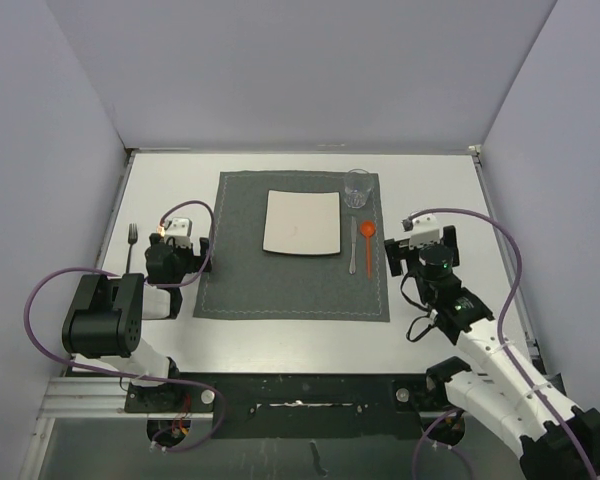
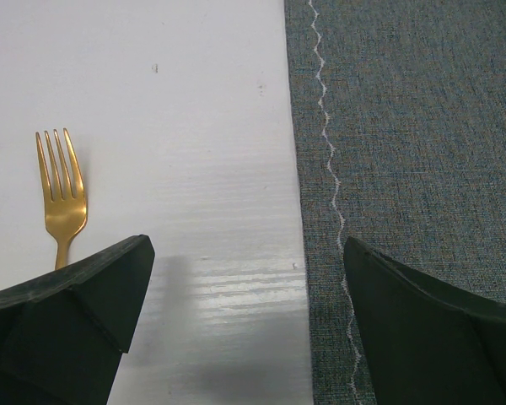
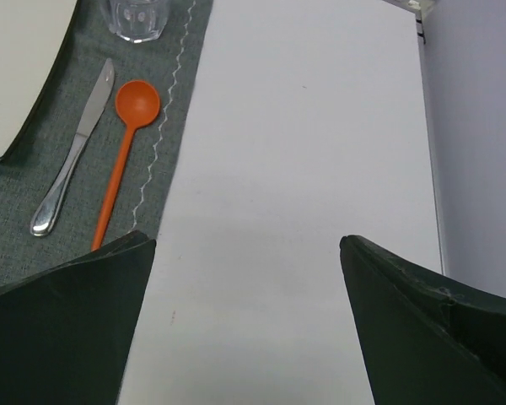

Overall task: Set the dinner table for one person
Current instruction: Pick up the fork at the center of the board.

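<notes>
Looking down from the top camera, finds the left gripper (image 1: 182,250) spread fully wide and gripping nothing, above the left border of a dark grey placemat (image 1: 290,285). Shows a fork (image 1: 133,240) just outside its left jaw, lying on the dinner table (image 1: 440,190). Finds the right gripper (image 1: 421,250) equally wide and empty, above bare tabletop just past the mat's right border. Places an orange spoon (image 1: 368,240) and a knife (image 1: 353,245) side by side left of its left jaw, a square white plate (image 1: 302,222) further left, and a clear glass (image 1: 358,187) ahead and to the left. Presents the table as a broad, matte white rectangle reaching past both pairs of jaws.

Turning to the left wrist camera, sees the left gripper (image 2: 246,249) gaping with nothing between the jaws. Sets the placemat (image 2: 422,126), with its white zigzag stitching, ahead of the right jaw and the glossy white dinner table (image 2: 194,126) ahead of the gap. Puts the gold fork (image 2: 63,198) beyond the left jaw, tines pointing away, handle hidden behind that jaw.

Moving to the right wrist camera, sees the right gripper (image 3: 246,245) wide apart and empty. Shows plain white dinner table (image 3: 304,169) filling the gap. Places spoon (image 3: 118,164), knife (image 3: 72,156), plate (image 3: 17,67) and glass (image 3: 137,18) on the placemat (image 3: 8,194), ahead and left of the left jaw.
</notes>
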